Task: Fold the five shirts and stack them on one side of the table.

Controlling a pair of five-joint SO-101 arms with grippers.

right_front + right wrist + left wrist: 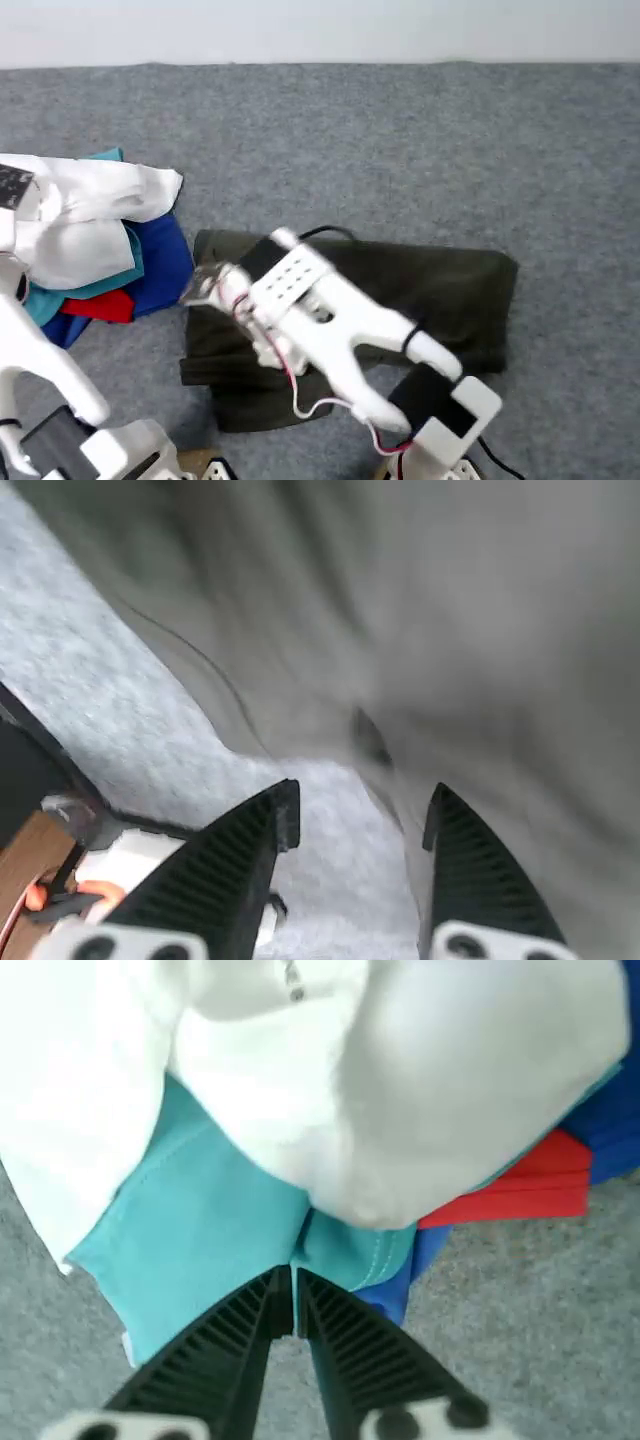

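A dark olive shirt [420, 290] lies partly folded on the grey table's middle. My right gripper [205, 283] hangs over its front edge. In the right wrist view this gripper [362, 805] is open, with the olive shirt [480, 630] and bare table under it and nothing between the fingers. At the left lies a pile of a white shirt [90, 215], a teal shirt [50, 295], a blue shirt [165, 260] and a red shirt [100, 305]. My left gripper [293, 1278] is shut, its tips at the teal shirt's [200, 1230] edge under the white shirt [450, 1090].
The grey table [400, 140] has free room at the back and on the right. The left arm [40, 350] rises at the front left beside the pile. The right arm's base [440, 430] stands at the front edge by the olive shirt.
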